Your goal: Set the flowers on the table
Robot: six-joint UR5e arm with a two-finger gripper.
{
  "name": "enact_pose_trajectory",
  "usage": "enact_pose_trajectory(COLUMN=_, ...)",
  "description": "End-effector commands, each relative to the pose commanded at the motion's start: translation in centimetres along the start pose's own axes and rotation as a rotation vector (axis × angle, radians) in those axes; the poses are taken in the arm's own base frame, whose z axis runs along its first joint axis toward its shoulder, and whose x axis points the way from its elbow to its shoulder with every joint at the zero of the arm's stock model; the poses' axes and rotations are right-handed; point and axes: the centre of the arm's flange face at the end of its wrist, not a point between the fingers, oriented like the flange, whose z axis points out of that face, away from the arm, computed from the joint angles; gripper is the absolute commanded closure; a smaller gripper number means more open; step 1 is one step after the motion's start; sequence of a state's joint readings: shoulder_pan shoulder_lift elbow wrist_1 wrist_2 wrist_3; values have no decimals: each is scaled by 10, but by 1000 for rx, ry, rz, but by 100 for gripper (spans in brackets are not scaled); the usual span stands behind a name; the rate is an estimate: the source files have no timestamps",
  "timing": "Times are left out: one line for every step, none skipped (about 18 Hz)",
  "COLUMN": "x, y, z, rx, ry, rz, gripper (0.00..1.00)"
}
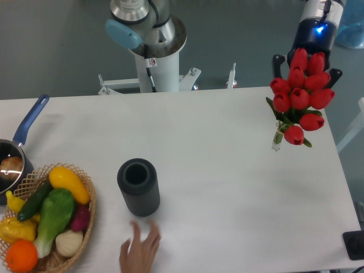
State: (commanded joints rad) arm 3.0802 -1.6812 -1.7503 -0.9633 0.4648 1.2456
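The gripper [304,63] is gripping the flowers [299,94] at the far right, its fingers closed on the bunch, holding it above the table [227,170]. Near the front, a dark ribbed cylinder [138,186] is standing beside a vegetable basket [85,216], and a hand [140,250] is reaching toward the cylinder.

Matte white table [227,187], ribbed blk cylinder [138,186], wicker basket [88,213]

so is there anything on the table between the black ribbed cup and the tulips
No. In the camera view the stretch of white table between the black ribbed cup and the tulips held in the gripper is bare.
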Motion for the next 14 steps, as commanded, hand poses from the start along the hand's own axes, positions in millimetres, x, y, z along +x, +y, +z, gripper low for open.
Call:
enact_pose_trajectory(x=1, y=0, z=1, rx=0, ry=2, rz=-1, gripper=56)
enact_pose_trajectory(x=2, y=-2, z=0, rx=-2, ry=-1, rz=3, gripper=56)
enact_pose_trajectory(x=0, y=-5, z=-2, rx=-3, ry=-4, rz=7, gripper=56)
enact_pose_trajectory(x=1, y=-5, z=-2, rx=-3, ry=-4, rz=7, gripper=56)
enact_pose_trajectory(x=1, y=-5, z=-2, rx=-11, ry=-8, rz=9, gripper=56)
enact_pose_trajectory(x=1, y=-4, z=-4, rx=-30, ry=-16, rz=9, gripper=56)
enact_pose_trajectory(x=2, y=-5, z=-5, rx=-48, ry=-24, rz=15, gripper=56)
enact_pose_trajectory(x=3, y=-5, z=-5, rx=-63, ry=-30, rz=19, gripper=56)
enact_pose_trajectory(x=6, y=-8, z=-8, rx=-77, ry=-38, rz=24, gripper=56)
enact_pose_trajectory(x=9, y=-10, z=-11, rx=-103, ry=-51, rz=29, gripper=56)
enact_pose_trajectory(x=12, y=-11, z=-14, rx=-139, ry=-69, rz=35, gripper=56)
enact_pose_trajectory(x=13, y=-12, z=-17, rx=-175, ry=-87, rz=37, gripper=56)
enact_pose_trajectory(x=13, y=-10, z=-19, rx=-205, ry=-101, rz=31, gripper=56)
enact_pose_trajectory(x=13, y=-11, z=-22, rx=-223, ry=-113, rz=23, gripper=56)
